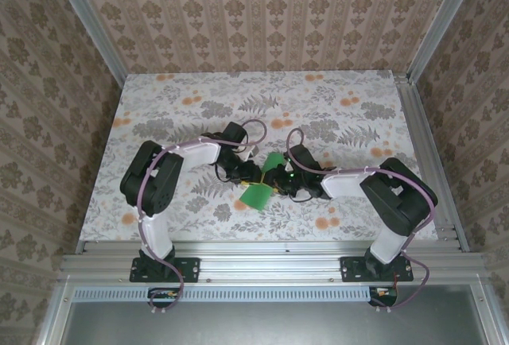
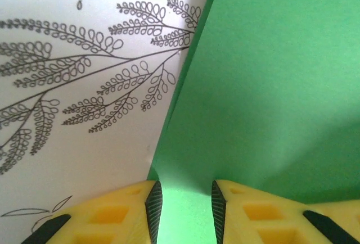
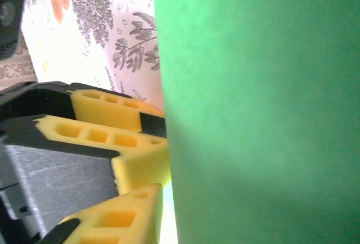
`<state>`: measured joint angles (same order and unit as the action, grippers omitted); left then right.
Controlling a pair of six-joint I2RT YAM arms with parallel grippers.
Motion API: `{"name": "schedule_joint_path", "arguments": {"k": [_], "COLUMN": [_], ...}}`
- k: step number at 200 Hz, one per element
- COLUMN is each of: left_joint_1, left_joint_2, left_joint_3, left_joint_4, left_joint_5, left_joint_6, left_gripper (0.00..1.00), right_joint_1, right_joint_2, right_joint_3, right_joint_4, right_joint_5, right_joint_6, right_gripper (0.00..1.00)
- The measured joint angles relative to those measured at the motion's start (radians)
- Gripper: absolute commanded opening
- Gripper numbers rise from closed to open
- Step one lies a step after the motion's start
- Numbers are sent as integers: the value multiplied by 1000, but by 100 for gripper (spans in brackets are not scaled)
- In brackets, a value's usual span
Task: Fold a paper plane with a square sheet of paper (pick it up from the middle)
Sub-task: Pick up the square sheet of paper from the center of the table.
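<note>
The square sheet of paper [image 1: 258, 195] is bright green, creased and lifted off the table between the two arms. A second flap of it rises toward the back. My left gripper [image 2: 185, 202] has its yellow fingers [image 2: 115, 216] apart, and green paper runs through the gap between the pads. My right gripper [image 1: 286, 181] faces the left one across the sheet. In the right wrist view the paper [image 3: 259, 109] shows its broad face close to the lens and hides one of my right fingers. The other yellow finger [image 3: 121, 218] sits just left of the sheet. The left gripper's fingers [image 3: 101, 134] show beyond it.
The table [image 1: 334, 114] carries a grey-and-orange floral pattern with free room behind and to both sides of the grippers. Aluminium rails [image 1: 425, 154] edge it, and patterned walls [image 1: 262, 11] close the back and sides.
</note>
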<state>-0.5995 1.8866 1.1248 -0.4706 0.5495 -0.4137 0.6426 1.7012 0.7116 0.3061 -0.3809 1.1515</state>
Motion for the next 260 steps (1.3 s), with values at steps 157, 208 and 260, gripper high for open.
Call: {"name": "schedule_joint_path", "arguments": {"k": [157,208,260], "left_joint_1": [125,164,172], "left_joint_2": [-384,-500,-564], "left_joint_3": [-69,-132,-193], "left_joint_4": [-18,11,53], "left_joint_5": [37,64,103], "left_joint_6": [-121,-209,-293], "left_gripper": [68,70,70], "right_joint_1": [-100,-142,-152], "right_joint_2": [-124,-129,-129], "right_joint_3": [18,39,54], "right_joint_4": [58,179,249], "right_joint_5": [-85,-160,-190], "right_joint_6": [-5,48,81], "right_gripper": [10,10,10]}}
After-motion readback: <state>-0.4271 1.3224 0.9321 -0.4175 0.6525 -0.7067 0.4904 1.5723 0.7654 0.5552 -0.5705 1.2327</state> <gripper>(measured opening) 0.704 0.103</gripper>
